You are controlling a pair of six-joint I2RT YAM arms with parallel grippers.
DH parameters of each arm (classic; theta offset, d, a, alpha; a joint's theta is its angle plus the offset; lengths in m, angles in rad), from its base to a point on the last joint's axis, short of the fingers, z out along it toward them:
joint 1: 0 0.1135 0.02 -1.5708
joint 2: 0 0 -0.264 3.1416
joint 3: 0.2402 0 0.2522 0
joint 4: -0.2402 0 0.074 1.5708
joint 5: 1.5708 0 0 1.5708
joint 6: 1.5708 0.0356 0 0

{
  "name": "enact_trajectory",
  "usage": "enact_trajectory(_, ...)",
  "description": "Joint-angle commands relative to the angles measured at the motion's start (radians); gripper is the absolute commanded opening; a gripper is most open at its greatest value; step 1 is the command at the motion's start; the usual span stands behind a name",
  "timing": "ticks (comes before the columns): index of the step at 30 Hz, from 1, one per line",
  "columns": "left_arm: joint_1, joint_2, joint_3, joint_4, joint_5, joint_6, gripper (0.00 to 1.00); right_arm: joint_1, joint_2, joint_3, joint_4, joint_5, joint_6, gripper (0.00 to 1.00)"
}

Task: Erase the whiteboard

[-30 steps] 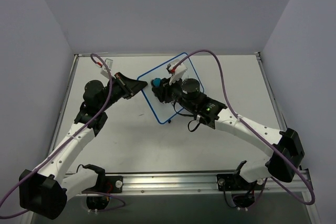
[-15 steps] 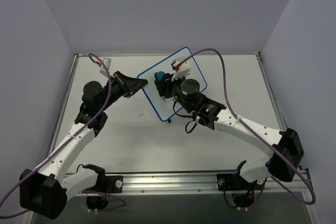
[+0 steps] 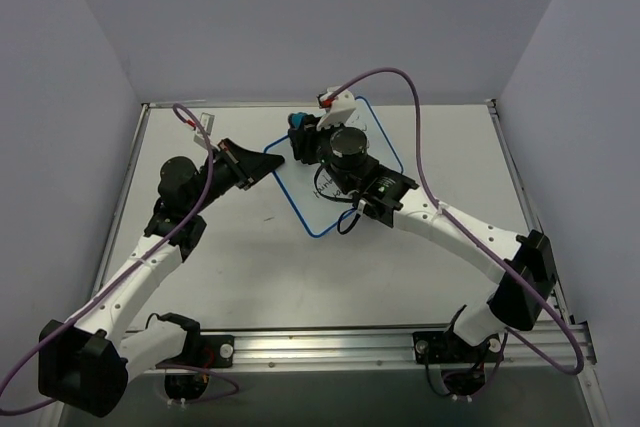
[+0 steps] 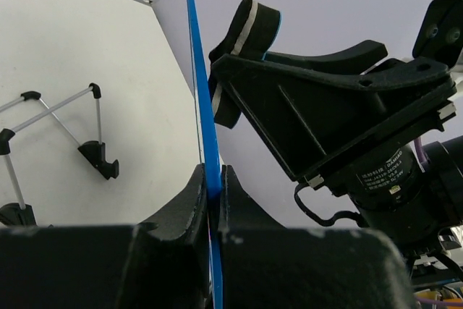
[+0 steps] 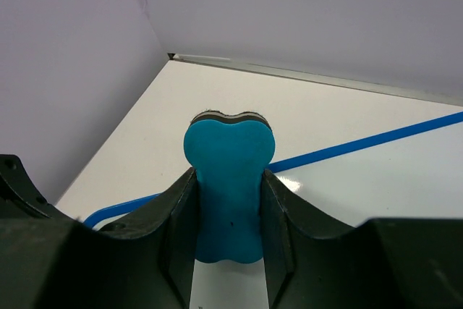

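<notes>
The left gripper holds the whiteboard up above the white surface (image 3: pixel 240 267), a little back from its middle, turned so its corners point like a diamond in the top view. Its thin blue rim runs unbroken around the part not hidden by the right arm.

The left gripper (image 3: pixel 265 159) is clenched on the board's left corner; in the left wrist view its jaws pinch the blue rim edge-on, so this arm is steadying the board. The right gripper (image 3: pixel 303 137) is grasping the small blue eraser (image 5: pixel 228 171), clamped upright between its fingers. It stands at the board's far-left edge, with the eraser's pad at or just over the rim.

The step in hand looks like the wiping itself, with the eraser at the end of a stroke near the upper edge. Much of the board is covered by the right arm and its cable, but some writing can still be seen.

The next move probably calls for drawing the eraser back across the board with the pad pressed flat, while the left grip holds the corner firm so the board does not slide or twist.
</notes>
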Motion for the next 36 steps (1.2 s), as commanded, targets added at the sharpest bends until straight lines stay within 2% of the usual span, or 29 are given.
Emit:
enact_trajectory(1,-0.024,-0.057,0.052,0.288,0.157,-0.071,0.02,0.004,0.039,-0.017,-0.070,-0.010,0.018,0.07)
enact_trajectory(8,-0.015,-0.102,0.083,0.154,0.096,0.014,0.02,0.047,-0.068,-0.224,-0.109,-0.033,0.072,0.06)
enact_trajectory(14,-0.004,-0.114,0.102,0.123,0.075,0.040,0.02,0.069,-0.165,-0.389,-0.127,-0.107,0.063,0.06)
enact_trajectory(18,-0.006,-0.114,0.090,0.136,0.059,0.021,0.02,0.072,-0.242,-0.540,0.026,-0.159,0.069,0.06)
enact_trajectory(21,-0.003,-0.108,0.080,0.154,0.045,-0.008,0.02,0.075,-0.260,-0.574,0.120,-0.181,0.058,0.07)
enact_trajectory(28,-0.004,-0.111,0.047,0.202,0.039,-0.110,0.02,0.061,-0.155,-0.451,0.094,-0.219,0.005,0.09)
enact_trajectory(32,-0.003,-0.126,0.018,0.209,0.008,-0.152,0.02,0.034,-0.125,-0.419,0.092,-0.236,0.000,0.16)
enact_trajectory(36,-0.003,-0.128,0.020,0.218,0.019,-0.172,0.02,0.008,-0.104,-0.402,0.085,-0.250,0.000,0.37)
